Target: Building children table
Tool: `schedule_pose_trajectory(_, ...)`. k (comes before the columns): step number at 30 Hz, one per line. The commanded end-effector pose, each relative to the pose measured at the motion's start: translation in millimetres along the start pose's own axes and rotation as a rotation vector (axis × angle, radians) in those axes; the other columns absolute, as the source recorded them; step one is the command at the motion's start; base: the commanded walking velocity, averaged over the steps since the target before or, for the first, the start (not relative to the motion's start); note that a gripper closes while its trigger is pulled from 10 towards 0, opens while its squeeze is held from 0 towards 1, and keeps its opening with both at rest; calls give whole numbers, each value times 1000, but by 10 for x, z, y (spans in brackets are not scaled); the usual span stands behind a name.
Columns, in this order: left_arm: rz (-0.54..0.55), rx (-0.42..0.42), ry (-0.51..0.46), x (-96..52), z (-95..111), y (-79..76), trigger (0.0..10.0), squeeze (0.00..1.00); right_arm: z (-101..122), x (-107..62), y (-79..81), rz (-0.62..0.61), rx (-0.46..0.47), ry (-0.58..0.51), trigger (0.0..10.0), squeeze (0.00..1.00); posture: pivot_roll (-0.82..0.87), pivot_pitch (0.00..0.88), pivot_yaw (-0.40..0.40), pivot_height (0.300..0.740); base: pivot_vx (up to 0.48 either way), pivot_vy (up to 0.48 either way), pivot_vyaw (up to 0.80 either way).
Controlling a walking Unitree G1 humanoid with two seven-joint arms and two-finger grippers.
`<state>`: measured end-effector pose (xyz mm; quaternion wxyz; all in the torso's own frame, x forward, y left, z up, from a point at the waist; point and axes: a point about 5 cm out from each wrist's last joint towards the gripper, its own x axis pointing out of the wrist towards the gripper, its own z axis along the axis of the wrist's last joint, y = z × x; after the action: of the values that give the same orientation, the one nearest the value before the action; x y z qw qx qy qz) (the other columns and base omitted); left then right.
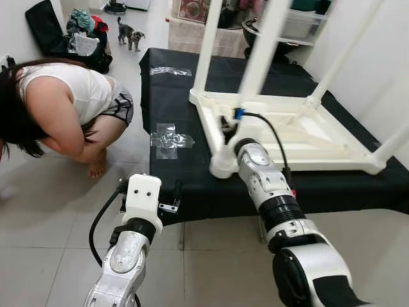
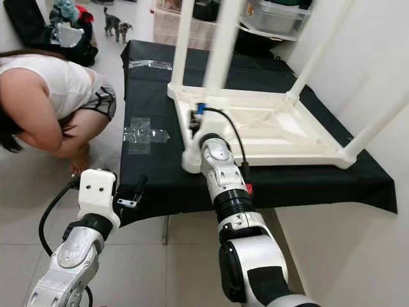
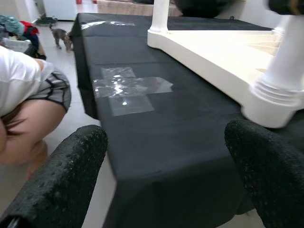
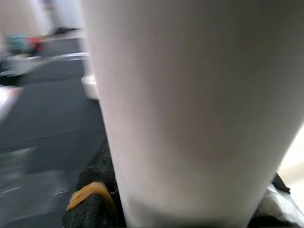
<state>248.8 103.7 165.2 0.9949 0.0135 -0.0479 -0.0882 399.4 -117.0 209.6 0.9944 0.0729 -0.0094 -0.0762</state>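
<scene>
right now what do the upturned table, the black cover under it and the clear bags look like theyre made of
The upturned table looks like moulded plastic, cream and semi-glossy, with ribbing on its underside. The black cover seems to be matte fabric, draping over the edge. The clear bags look like thin glossy plastic film, wrinkled and glinting.

Lighting: bright, even, diffuse indoor light; shadows soft and faint.
Glare: clear plastic sheet on black cloth shows white highlights; floor tiles carry a mild sheen at 8 o'clock.
Exposure: white table leg shaded greyish-beige, not washed out, in the right wrist view.
Focus: right wrist view blurred throughout; left wrist view has its near black fingers soft; head views mostly sharp but for the motion-blurred near table leg, straight lines bowing slightly toward the edges.
</scene>
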Motion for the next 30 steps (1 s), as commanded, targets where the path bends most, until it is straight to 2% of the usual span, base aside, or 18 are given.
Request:
schedule_pose_trajectory(1, -10, -4, 11, 18, -35, -46, 10000, 0, 46, -16, -20, -60, 7, -15, 0, 0, 122, 107, -183, 740, 0, 0, 0)
schedule_pose_trajectory(2, -10, -5, 10, 17, -34, -43, 10000, 0, 13, -47, 32, -56, 20, -8, 0, 0, 122, 110, -181, 740, 0, 0, 0)
schedule_pose_trajectory(3, -10, -4, 11, 13, -34, -38, 10000, 0, -6, -69, 110, -31, 51, -7, 3294, 0, 122, 110, -181, 740, 0, 0, 0)
schedule_pose_trajectory(4, -9, -3, 12, 7, -38, -33, 10000, 0, 1, -84, 184, 14, 56, -25, 10000, 0, 121, 110, -181, 740, 0, 0, 0)
schedule_pose_trajectory(5, -9, -3, 12, 7, -38, -33, 10000, 0, 1, -84, 184, 14, 56, -25, 10000, 0, 121, 110, -181, 740, 0, 0, 0)
schedule_pose_trajectory(6, -8, -2, 13, 1, -37, -20, 10000, 0, 44, -112, 297, 123, 61, -83, 10000, 1000, 120, 109, -181, 740, 0, 0, 0)
schedule_pose_trajectory(10, -8, -1, 14, 3, -43, -17, 10000, 0, 94, -133, 353, 185, 73, -143, 10000, 1000, 121, 107, -179, 740, 0, 0, 0)
schedule_pose_trajectory(11, -7, 0, 13, 6, -42, -16, 10000, 0, 132, -126, 361, 214, 45, -167, 10000, 157, 126, 101, -181, 740, 0, 0, 0)
schedule_pose_trajectory(12, -7, 1, 13, 7, -41, -15, 10000, 0, 146, -124, 368, 232, 32, -172, 10000, 157, 126, 101, -181, 740, 0, 0, 0)
schedule_pose_trajectory(13, -7, 1, 12, 7, -40, -16, 10000, 0, 147, -118, 380, 280, 18, -168, 10000, 0, 126, 98, -181, 740, 0, 0, 0)
schedule_pose_trajectory(16, -9, 1, 12, 7, -39, -25, 10000, 0, 145, -99, 376, 432, -25, -162, 10000, 0, 127, 95, -182, 740, 0, 0, 0)
schedule_pose_trajectory(17, -9, 1, 12, 7, -39, -25, 10000, 0, 145, -99, 376, 432, -25, -162, 10000, 0, 127, 95, -182, 740, 0, 0, 0)
schedule_pose_trajectory(19, -13, 2, 12, 7, -44, -34, 10000, 0, 46, -103, 340, 632, -57, -79, 10000, 0, 127, 90, -180, 740, 0, 0, 0)
schedule_pose_trajectory(20, -13, 2, 12, 7, -44, -34, 10000, 0, 46, -103, 340, 632, -57, -79, 10000, 0, 127, 90, -180, 740, 0, 0, 0)
schedule_pose_trajectory(23, -18, 2, 11, 11, -44, -41, 10000, 0, -77, -159, 265, 863, -86, 27, 10000, 0, 132, 87, -182, 740, 0, 0, 0)
schedule_pose_trajectory(24, -18, 2, 11, 11, -44, -41, 10000, 0, -77, -159, 265, 863, -86, 27, 10000, 0, 132, 87, -182, 740, 0, 0, 0)
schedule_pose_trajectory(26, -18, 3, 10, 10, -43, -40, 10000, 0, -123, -229, 236, 1004, -101, 48, 10000, 0, 135, 87, -183, 740, 0, 0, 0)
schedule_pose_trajectory(30, -18, 5, 10, 4, -39, -39, 10000, 0, -146, -277, 242, 1092, -125, 52, 10000, 0, 135, 89, -183, 740, 0, 0, 0)
